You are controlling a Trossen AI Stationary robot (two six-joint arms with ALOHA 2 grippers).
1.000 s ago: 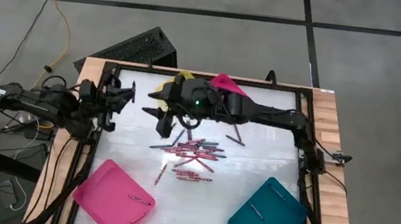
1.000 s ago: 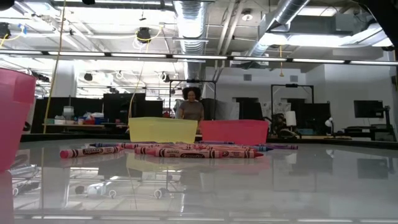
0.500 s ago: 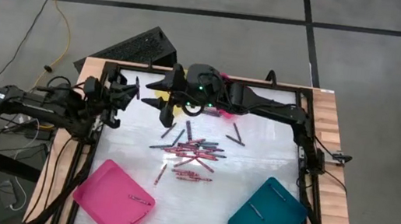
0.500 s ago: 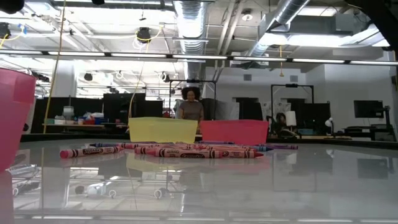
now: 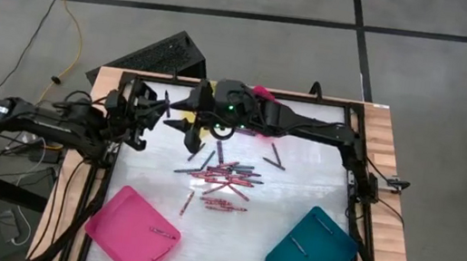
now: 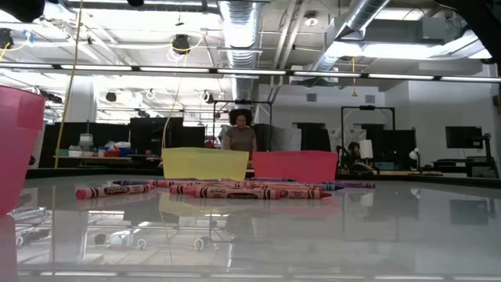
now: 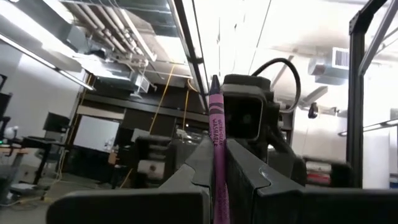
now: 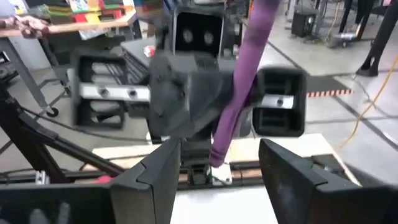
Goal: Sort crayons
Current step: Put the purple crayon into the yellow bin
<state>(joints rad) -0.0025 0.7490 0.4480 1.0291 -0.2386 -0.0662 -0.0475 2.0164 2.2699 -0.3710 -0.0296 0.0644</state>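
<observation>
My left gripper (image 5: 156,109), above the table's far left part, is shut on a purple crayon (image 7: 216,124). My right gripper (image 5: 186,127) faces it close by and is open. In the right wrist view the purple crayon (image 8: 239,87) stands between my right fingers (image 8: 155,177) and touches neither. A pile of red, pink and dark crayons (image 5: 222,177) lies flat on the white table top, and it also shows in the low view (image 6: 227,190). My left gripper pinches the purple crayon's lower part (image 7: 218,186) between its two fingers. The crayon stands across the fingertips and sticks out past them, its point up. It is lifted clear of the table.
A pink tray (image 5: 132,231) sits at the near left and a teal tray (image 5: 311,254) at the near right, each with a few crayons. A yellow tray (image 6: 205,164) and another pink tray (image 6: 295,165) stand at the far edge. A person stands in the room behind.
My left gripper has moved toward the table's right edge, closing on my right gripper, with the purple crayon still in its hold. My right gripper has hardly moved.
</observation>
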